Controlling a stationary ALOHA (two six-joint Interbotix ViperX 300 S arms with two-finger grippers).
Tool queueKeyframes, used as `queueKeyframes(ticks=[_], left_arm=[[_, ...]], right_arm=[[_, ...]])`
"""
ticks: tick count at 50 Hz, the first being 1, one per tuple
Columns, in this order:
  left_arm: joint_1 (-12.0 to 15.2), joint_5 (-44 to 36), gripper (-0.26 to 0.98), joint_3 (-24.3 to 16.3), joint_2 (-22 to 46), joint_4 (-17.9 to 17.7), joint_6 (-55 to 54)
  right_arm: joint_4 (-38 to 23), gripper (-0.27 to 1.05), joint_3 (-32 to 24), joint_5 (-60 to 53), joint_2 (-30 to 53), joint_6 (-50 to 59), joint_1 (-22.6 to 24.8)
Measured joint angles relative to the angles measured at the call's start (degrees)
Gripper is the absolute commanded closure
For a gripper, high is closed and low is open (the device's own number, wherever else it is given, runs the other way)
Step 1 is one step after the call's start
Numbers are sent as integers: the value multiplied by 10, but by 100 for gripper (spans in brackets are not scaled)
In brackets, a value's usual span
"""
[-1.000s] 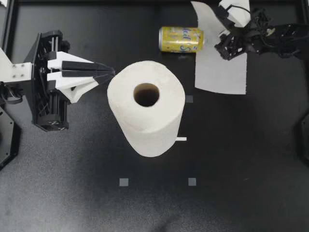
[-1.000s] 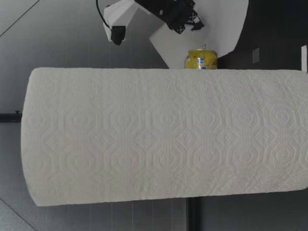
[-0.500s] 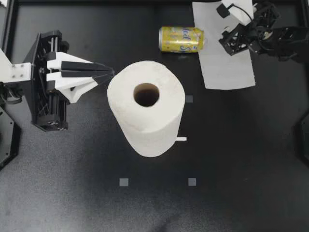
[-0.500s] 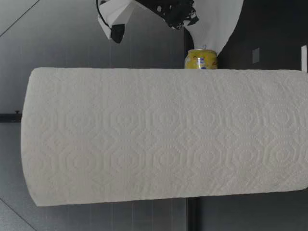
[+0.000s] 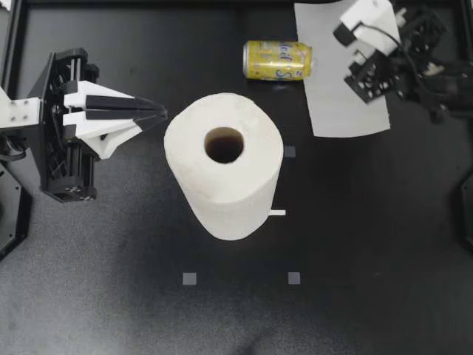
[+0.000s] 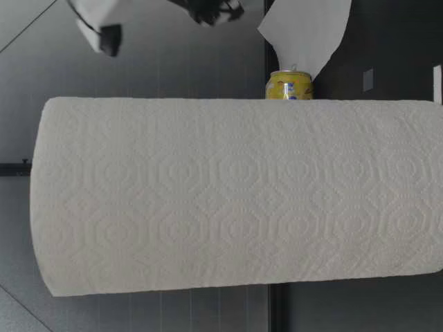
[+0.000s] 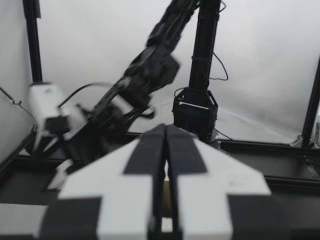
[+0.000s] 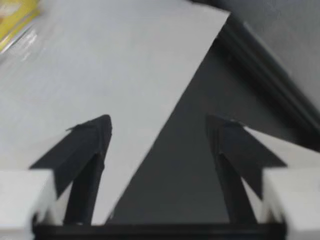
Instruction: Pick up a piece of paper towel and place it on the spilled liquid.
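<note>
Now, from above: have let go of the white paper towel sheet [image 5: 336, 103] with my right claw [image 5: 367, 75]. Pinched and hanging a moment ago; lying flat now on the black table [image 5: 369, 244], touching the end of the tipped yellow drink can [image 5: 277, 59]. Cannot see any wet spot; most likely hidden under the sheet, meaning job just about done. Have also lifted that claw and pulled it back a little toward its own side, over the sheet's edge. Keeping my left claw [image 5: 161, 115] pointed at the big white paper towel roll [image 5: 225, 174], near it but not touching.

From table height: can see the sheet [image 6: 308, 31] down on the table behind the can [image 6: 289, 86], both behind the roll [image 6: 235, 197] filling most of the view. Can spot a bit of my right claw [image 6: 208, 8] high above the sheet, higher than a moment ago.

From the left wrist: my left claw [image 7: 166, 165] pressed tight together, holding nothing.

From the right wrist: my right claw [image 8: 157, 135] spread wide, nothing in it. Looking down on the sheet [image 8: 100, 65], flat under one finger, with bare table [image 8: 200, 150] under the other and a yellow bit of the can [image 8: 12, 15] at the sheet's far side.
</note>
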Motion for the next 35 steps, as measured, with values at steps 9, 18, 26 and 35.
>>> queueKeyframes(ticks=[9,18,26,35], left_arm=[[0,0,63,3,-1,0,-3],[-1,0,63,3,-1,1,-4],[-9,0,63,3,-1,1,-4],[-11,11,63,3,-1,0,-4]], right_arm=[[75,7,11,115,-53,-45,78],[122,14,11,178,-103,-54,155],[178,25,11,193,-163,-54,195],[214,37,15,178,-265,-54,223]])
